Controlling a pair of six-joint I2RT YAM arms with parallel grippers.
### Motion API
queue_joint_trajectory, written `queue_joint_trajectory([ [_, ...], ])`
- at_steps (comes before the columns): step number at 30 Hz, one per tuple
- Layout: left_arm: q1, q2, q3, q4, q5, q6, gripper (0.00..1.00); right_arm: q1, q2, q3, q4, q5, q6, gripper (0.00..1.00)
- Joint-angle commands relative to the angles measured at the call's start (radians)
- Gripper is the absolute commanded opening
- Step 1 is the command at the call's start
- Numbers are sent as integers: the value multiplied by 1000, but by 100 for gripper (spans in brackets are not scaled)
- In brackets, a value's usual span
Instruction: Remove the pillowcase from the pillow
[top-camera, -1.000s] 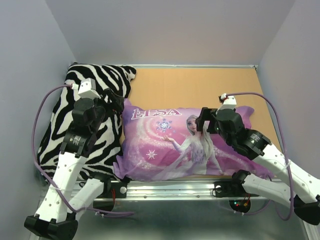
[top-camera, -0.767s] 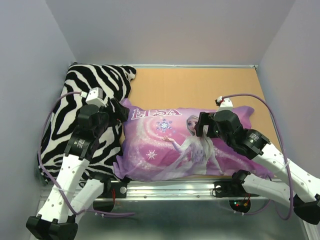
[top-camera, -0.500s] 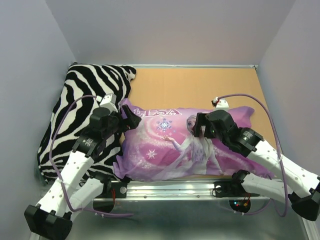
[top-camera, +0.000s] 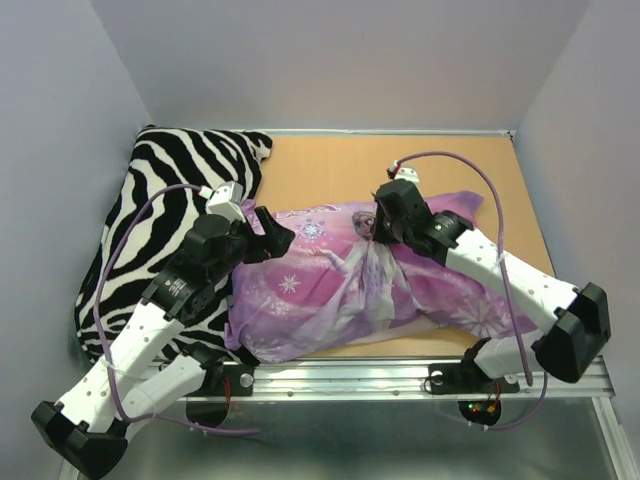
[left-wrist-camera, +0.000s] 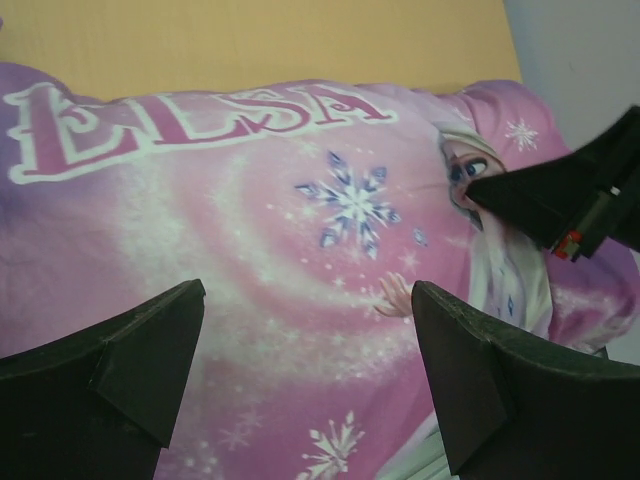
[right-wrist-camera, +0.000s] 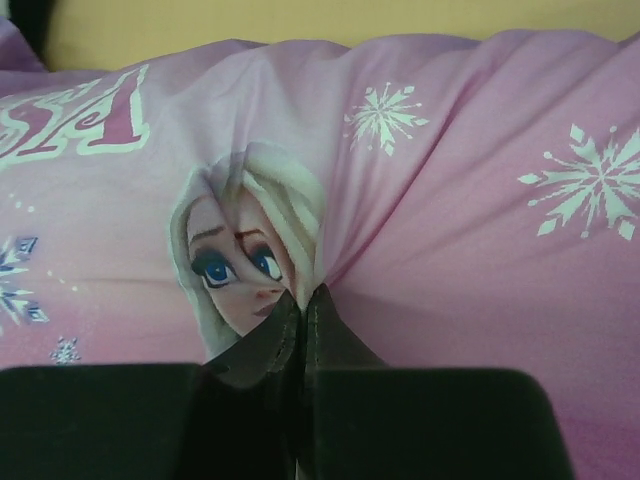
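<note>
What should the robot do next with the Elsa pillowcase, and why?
Probably lower the left hand and close it on the pillowcase near the ELSA letters. That hand hangs open above the fabric, gripping nothing, while the right hand is shut on a pinch of cloth by the princess's face. A second grip would likely help pull it off.

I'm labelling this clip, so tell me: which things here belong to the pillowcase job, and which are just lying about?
Part of the job:
- pillowcase, with the pillow inside it hidden by the fabric
- right tool, shut on a fold of the case
- left tool, open at the case's left end

Just lying about:
- zebra-striped cushion
</note>
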Motion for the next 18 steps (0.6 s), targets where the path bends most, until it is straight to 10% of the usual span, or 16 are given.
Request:
queue_joint_trajectory([
  [1,-62,-18,49,-37,-93,-13,95,-78,98,186,48,-153,29,1],
  [18,-251,-38,-31,-140,-315,-191,98,-316,118,244,57,-219,39,0],
])
